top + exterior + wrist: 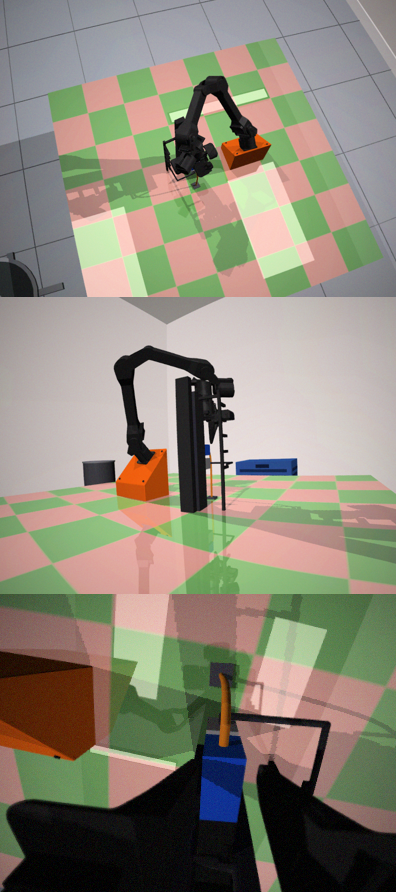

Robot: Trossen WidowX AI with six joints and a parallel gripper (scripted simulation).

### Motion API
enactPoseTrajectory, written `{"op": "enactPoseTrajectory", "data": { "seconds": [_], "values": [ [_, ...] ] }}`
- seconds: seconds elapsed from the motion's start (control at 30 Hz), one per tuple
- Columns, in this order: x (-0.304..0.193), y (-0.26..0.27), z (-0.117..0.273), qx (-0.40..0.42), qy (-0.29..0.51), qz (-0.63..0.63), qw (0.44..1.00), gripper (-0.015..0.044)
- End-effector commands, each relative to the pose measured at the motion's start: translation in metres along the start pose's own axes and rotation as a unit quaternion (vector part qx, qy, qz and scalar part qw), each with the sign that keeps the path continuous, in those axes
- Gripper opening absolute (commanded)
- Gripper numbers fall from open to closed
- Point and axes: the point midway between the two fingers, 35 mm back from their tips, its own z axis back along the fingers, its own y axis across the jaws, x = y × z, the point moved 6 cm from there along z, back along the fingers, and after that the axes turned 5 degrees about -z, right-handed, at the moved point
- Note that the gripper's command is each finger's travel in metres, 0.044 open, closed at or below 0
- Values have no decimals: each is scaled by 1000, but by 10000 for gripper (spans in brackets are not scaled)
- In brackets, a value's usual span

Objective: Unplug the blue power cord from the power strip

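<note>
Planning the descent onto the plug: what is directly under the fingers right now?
The blue plug sits below, between the two fingers, with its orange cord running down to a small dark floor block. The plug's near end and its socket are hidden by the gripper body.

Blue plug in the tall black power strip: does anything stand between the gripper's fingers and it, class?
Nothing visible does. In the wrist view the blue boxy plug shows in the gap of the open gripper, whose fingers hold nothing. The thin black frame lies beyond and to one side.

Plain white walls (288, 376) meet at a corner; glossy green-and-pink checkered floor (79, 533) bordered by grey tiles (105, 35)
</note>
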Motion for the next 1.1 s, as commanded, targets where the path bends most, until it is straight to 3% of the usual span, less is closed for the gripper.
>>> {"op": "enactPoseTrajectory", "data": {
  "seconds": [0.0, 0.6, 0.73, 1.07],
  "values": [
    [-6, 1, -2, 2, 3, 4, 1000, 160],
    [-6, 1, -14, 2, 4, 4, 1000, 160],
    [-6, 0, -11, 2, 1, 1, 1000, 55],
    [-5, 0, -11, 2, 1, 1, 1000, 0]
  ]
}}
